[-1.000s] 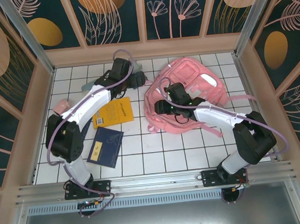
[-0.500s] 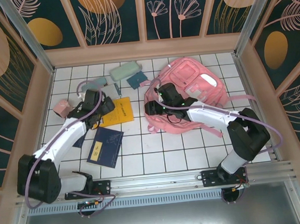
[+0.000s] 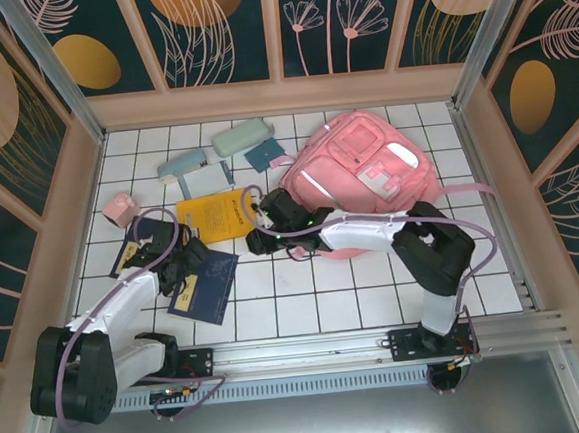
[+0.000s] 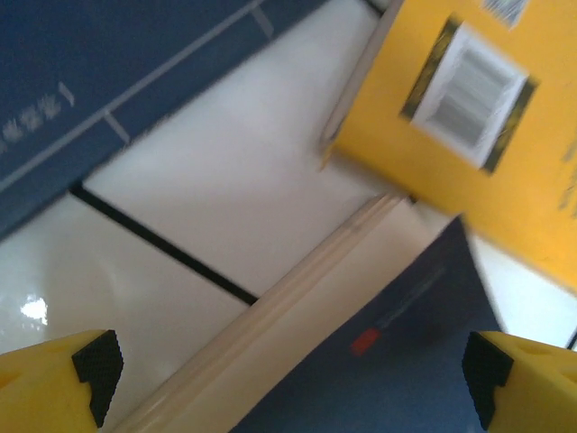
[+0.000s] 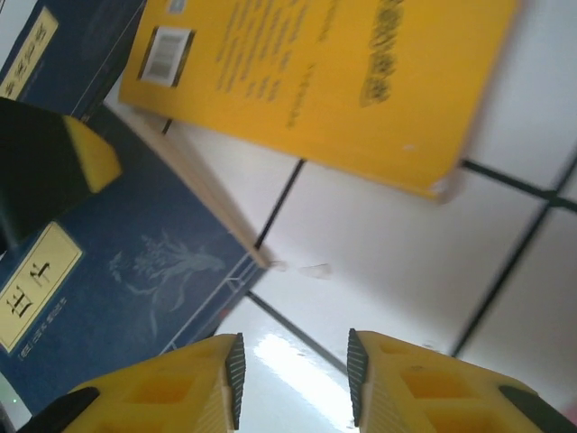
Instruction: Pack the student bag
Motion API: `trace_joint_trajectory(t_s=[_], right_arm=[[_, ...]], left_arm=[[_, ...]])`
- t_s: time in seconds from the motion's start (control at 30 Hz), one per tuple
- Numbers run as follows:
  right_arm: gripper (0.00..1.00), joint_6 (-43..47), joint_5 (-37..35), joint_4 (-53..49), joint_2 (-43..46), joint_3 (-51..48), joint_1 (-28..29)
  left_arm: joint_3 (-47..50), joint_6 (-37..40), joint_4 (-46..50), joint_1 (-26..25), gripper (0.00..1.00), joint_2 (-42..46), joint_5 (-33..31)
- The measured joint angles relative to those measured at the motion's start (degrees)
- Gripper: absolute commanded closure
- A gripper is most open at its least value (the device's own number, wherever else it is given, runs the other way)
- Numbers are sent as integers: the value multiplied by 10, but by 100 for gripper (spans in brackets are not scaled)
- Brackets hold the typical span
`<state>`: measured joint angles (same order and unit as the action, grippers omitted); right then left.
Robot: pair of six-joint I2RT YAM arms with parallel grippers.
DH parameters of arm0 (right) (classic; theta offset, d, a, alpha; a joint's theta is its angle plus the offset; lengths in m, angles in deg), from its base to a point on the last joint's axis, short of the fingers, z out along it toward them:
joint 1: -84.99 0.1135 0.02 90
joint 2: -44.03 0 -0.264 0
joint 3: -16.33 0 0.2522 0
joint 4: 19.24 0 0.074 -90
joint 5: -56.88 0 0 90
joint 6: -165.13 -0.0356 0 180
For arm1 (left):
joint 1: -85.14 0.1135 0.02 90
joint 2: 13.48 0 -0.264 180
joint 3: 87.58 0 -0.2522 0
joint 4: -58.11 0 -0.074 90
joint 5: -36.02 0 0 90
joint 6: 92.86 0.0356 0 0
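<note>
Bag: the student bag (image 3: 367, 175), a large pink fabric backpack with white patches, lies flat on the far right part of the white tiled desk (image 3: 356, 292). Its front pockets face up and a pink strap trails toward the right wall.
Right arm: it stretches left along the bag's near edge. The right gripper (image 5: 294, 361) is low over bare tile, just off the near corner of the yellow paperback book (image 5: 343, 81). Its yellow fingers are a short way apart with nothing between them.
Left arm: the left gripper (image 4: 288, 365) has its black-padded yellow fingers spread wide and holds nothing. It is low over the cream page edge of the dark blue hardcover book (image 3: 205, 283).
Books: the yellow one lies left of the bag and the dark blue one lies nearer the arms. In the left wrist view their corners almost meet.
Second dark blue book (image 3: 130, 257): it is partly under the left arm.
Far row: a mint-green case (image 3: 240, 137) and a pale blue flat case (image 3: 183, 165) lie well apart from both grippers.
Left edge: a small pink box (image 3: 118, 208).
</note>
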<state>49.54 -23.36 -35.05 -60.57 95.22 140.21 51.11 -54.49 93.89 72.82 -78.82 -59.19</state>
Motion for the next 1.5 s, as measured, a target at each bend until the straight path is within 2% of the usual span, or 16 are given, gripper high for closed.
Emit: trace_joint_trajectory(t_s=[0.2, 0.33, 0.43, 0.57, 0.67, 0.73, 0.83, 1.0, 1.23, 1.5], right_arm=[[70, 0, 24, 2, -65, 41, 32], [70, -3, 21, -7, -102, 56, 33], [70, -4, 18, -16, -108, 57, 21], [75, -5, 17, -18, -108, 58, -7], [78, -3, 16, -26, -108, 66, -31], [78, 0, 17, -34, -108, 78, -45], [81, 10, 16, -38, -108, 87, -54], [83, 24, 19, -38, -99, 59, -29], [83, 26, 2, -38, -39, -7, 32], [83, 29, -25, -40, -19, -16, 38]], left_arm=[[37, -15, -35, 4, 6, 17, 12], [78, -52, -81, 13, 9, 60, 19], [106, -94, -123, 15, 10, 91, 23], [132, -97, -162, 10, 10, 122, 30], [140, -99, -192, -10, 11, 121, 32], [136, -100, -214, -27, 9, 108, 57], [110, -136, -204, -47, 7, 83, 108], [87, -156, -187, -54, 6, 76, 139], [80, -145, -159, -54, 7, 52, 142], [66, -106, -117, -54, 7, 50, 127]])
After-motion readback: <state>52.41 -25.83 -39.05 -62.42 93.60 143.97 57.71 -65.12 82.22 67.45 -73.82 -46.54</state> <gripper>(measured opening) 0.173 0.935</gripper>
